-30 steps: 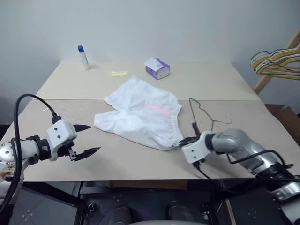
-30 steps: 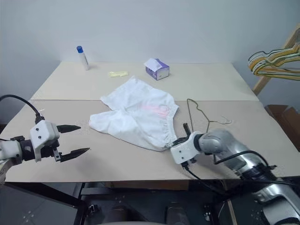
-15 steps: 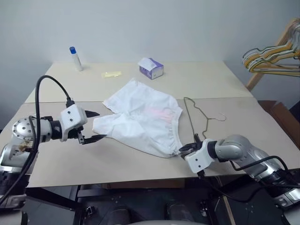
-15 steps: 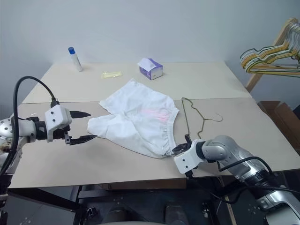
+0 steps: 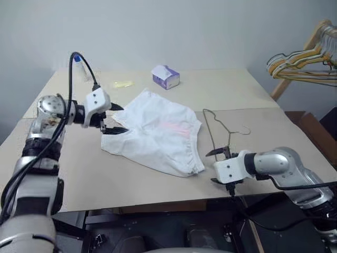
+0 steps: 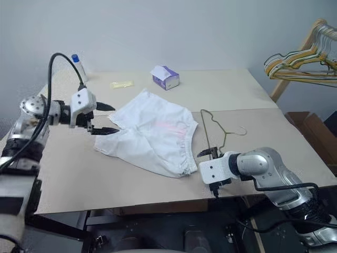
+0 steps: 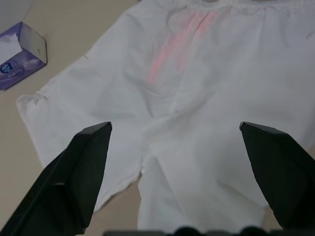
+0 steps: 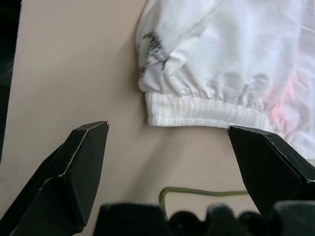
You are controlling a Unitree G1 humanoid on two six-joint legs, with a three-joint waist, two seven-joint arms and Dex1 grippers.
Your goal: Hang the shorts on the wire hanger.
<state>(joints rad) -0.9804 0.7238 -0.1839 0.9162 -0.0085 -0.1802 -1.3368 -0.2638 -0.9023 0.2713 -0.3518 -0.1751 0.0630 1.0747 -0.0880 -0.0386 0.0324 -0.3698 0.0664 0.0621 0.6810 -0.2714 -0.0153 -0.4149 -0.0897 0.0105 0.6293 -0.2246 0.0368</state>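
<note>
Left eye view — white cloth shorts [image 5: 155, 132] flat mid-table, thin olive-green wire hanger [image 5: 218, 129] just beside them.
Both grippers spread wide, empty: left gripper [image 5: 117, 118] over a leg hem, right gripper [image 5: 220, 154] near the waistband — limp, light cloth, probably best pinched at the elastic.

Silver arms, white wrist blocks, black-fingered pincers [image 5: 111, 118], seemingly black cables.

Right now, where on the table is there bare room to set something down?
Bare: the near strip of the beige table in front of the white cloth shorts, and the far right corner past the purple tissue box. Crowded: between the shorts and the olive-green wire hanger.
</note>
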